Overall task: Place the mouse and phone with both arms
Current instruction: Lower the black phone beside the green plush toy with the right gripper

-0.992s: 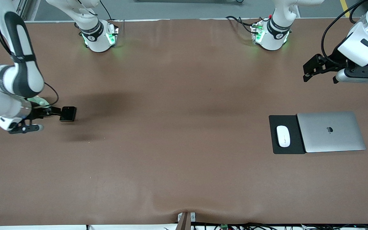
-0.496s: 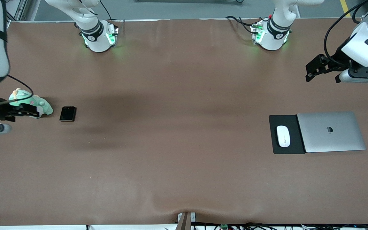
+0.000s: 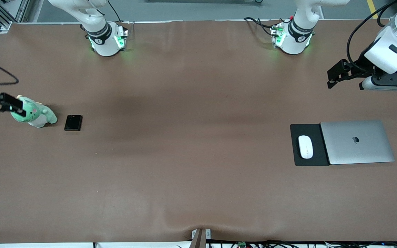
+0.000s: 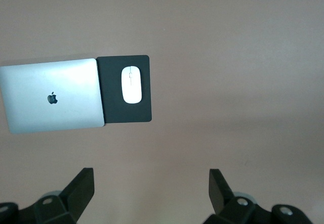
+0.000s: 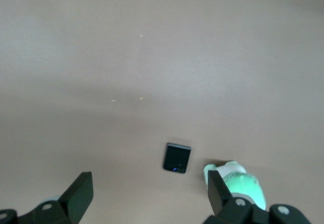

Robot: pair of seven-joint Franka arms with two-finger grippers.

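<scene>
Covering the table [image 3: 198, 155] is brown cloth (slightly rippled); left gripper [image 4: 152, 193] and right gripper [image 5: 150, 196] gape wide.

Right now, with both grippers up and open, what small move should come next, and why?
Probably none beyond parking. The mouse already lies on the black pad beside the laptop, and the phone lies beside the green toy. The left gripper and right gripper hover open, empty.
</scene>
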